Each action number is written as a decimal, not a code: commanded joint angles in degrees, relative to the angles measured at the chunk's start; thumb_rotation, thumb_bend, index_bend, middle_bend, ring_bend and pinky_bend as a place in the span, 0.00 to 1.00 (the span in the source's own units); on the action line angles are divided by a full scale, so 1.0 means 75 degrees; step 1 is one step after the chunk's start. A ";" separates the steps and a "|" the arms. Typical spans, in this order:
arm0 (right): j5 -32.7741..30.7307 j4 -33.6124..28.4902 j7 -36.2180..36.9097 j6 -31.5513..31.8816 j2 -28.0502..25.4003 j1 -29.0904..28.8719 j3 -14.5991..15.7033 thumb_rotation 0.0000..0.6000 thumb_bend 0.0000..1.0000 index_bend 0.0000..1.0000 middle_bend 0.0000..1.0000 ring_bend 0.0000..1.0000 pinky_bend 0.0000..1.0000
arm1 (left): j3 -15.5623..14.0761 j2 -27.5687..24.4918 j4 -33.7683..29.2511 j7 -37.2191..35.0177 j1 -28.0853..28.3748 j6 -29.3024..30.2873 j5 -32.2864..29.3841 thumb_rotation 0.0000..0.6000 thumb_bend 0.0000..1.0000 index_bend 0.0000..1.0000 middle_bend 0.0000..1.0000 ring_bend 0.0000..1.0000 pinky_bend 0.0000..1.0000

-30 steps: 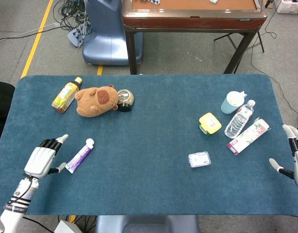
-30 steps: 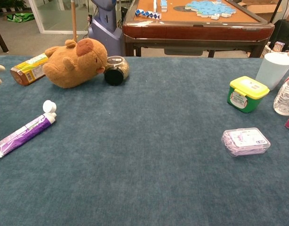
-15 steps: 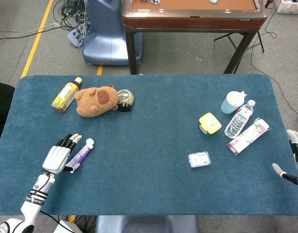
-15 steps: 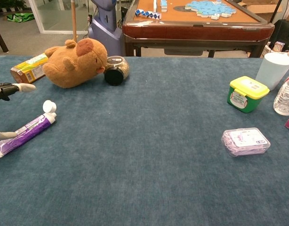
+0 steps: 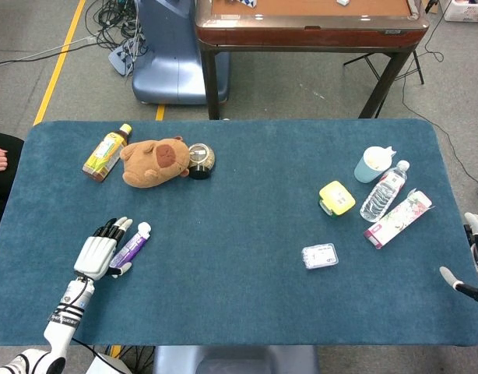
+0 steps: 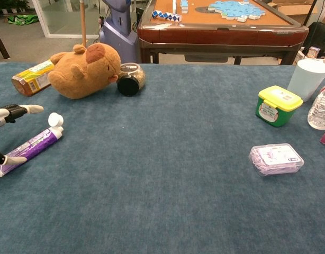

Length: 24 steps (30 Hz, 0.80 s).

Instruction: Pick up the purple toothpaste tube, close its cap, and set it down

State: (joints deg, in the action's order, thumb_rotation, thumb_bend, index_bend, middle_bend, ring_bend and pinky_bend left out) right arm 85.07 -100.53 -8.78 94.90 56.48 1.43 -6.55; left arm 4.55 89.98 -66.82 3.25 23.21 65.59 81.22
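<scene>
Purple toothpaste tube (image 5: 129,248) with its white cap flipped open was flanked, at lower left, by the spread-fingered, empty left hand (image 5: 96,252).

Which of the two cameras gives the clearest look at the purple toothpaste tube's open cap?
The chest view: the purple toothpaste tube lies close and side-on, its white cap flipped up. In the head view the tube is small and the left hand covers part of it.

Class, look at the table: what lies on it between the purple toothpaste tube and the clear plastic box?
Nothing: in the head view, bare blue cloth runs from the toothpaste tube to the clear box.
</scene>
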 commanded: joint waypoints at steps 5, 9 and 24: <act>0.0000 0.0001 0.0026 0.0044 0.0003 0.0053 0.0014 1.00 0.09 0.04 0.17 0.13 0.16 | 0.0060 0.0273 0.0653 0.0068 0.0093 -0.0028 -0.0103 0.97 0.17 0.00 0.00 0.02 0.15; -0.0032 0.0004 0.0038 0.0035 0.0016 0.0068 0.0011 1.00 0.09 0.04 0.17 0.13 0.16 | 0.0116 0.0357 0.1038 0.0038 0.0172 -0.0147 -0.0196 1.00 0.17 0.00 0.00 0.02 0.15; -0.0058 0.0080 0.0135 0.0018 0.0108 0.0120 0.0032 1.00 0.09 0.04 0.17 0.13 0.16 | 0.0233 -0.0063 0.0942 -0.0235 0.0606 -0.0437 -0.0100 1.00 0.17 0.01 0.01 0.02 0.15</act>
State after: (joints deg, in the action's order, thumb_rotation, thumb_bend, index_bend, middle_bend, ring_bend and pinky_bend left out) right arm 84.68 -99.99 -7.83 95.08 57.26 2.32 -6.32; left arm 7.15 90.91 -57.83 1.52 27.64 62.28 79.44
